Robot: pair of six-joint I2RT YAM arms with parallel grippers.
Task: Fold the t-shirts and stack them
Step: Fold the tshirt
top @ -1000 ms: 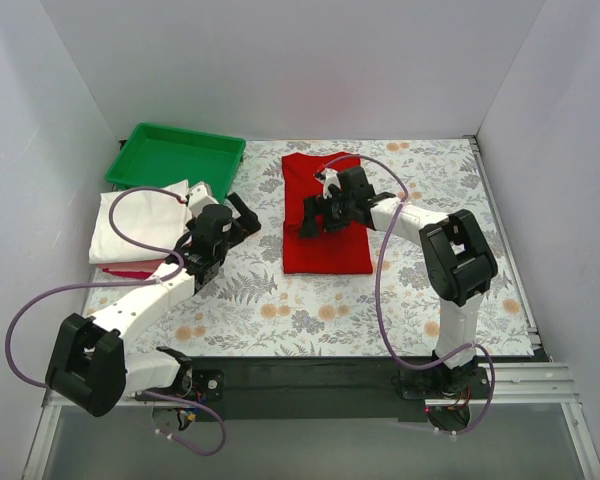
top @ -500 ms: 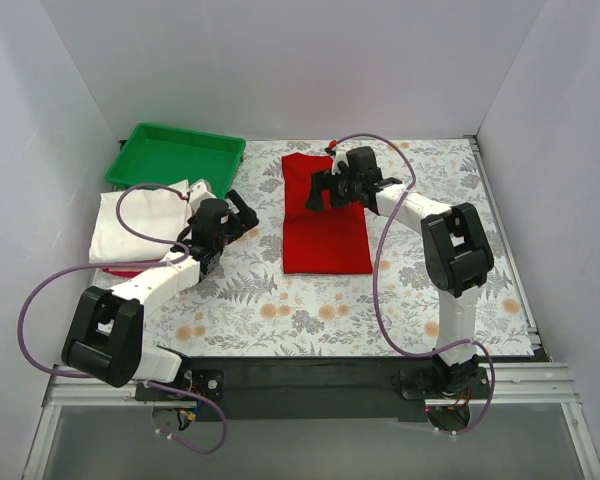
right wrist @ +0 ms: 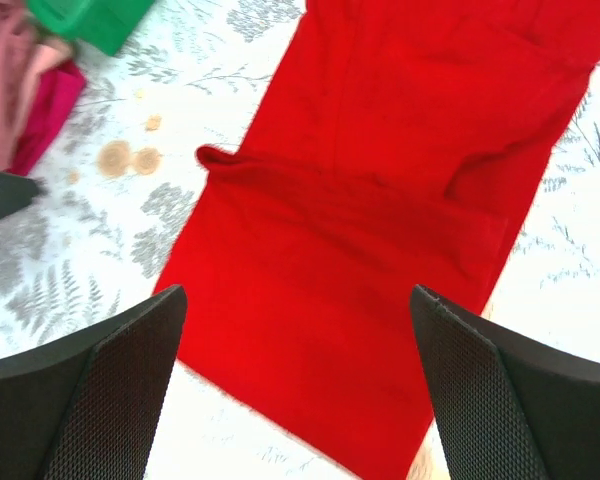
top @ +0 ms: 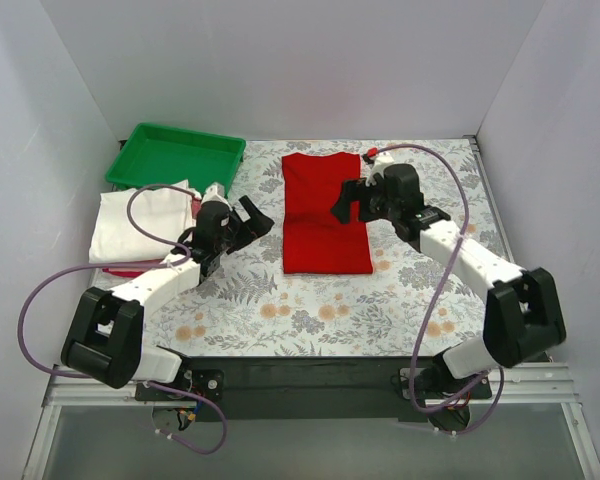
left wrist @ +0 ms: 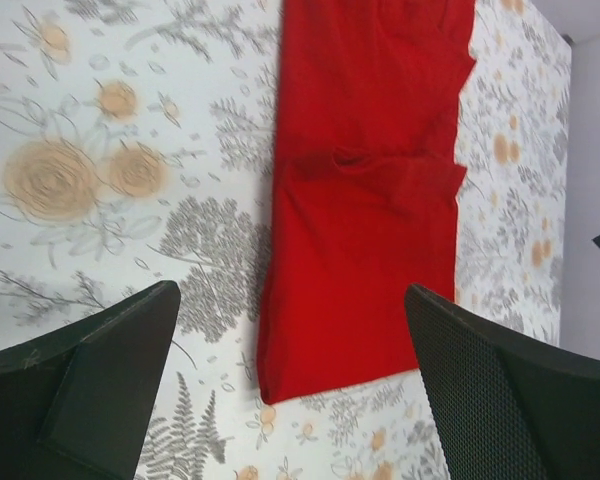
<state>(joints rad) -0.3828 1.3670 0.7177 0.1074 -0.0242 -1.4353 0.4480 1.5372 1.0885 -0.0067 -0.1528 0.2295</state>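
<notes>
Jaws on both sides stand spread wide and hold nothing. Between them lies the red t-shirt (top: 325,215), flat on the middle of the worktop. Its sleeves are turned in, so it makes a long narrow strip running away from the arms, with a small ridge of cloth crossing it about halfway. The right jaws hover over its right half near that ridge. The left jaws hang just off its left edge, above the floral cover (top: 310,310). I'd judge they are placed to take the strip from either side for the crosswise fold, not yet made. Further left, the cream-white t-shirt (top: 140,220) rests folded on a darker red one (top: 130,270), the pile this shirt should join. Behind that sits the green tray (top: 177,158).
</notes>
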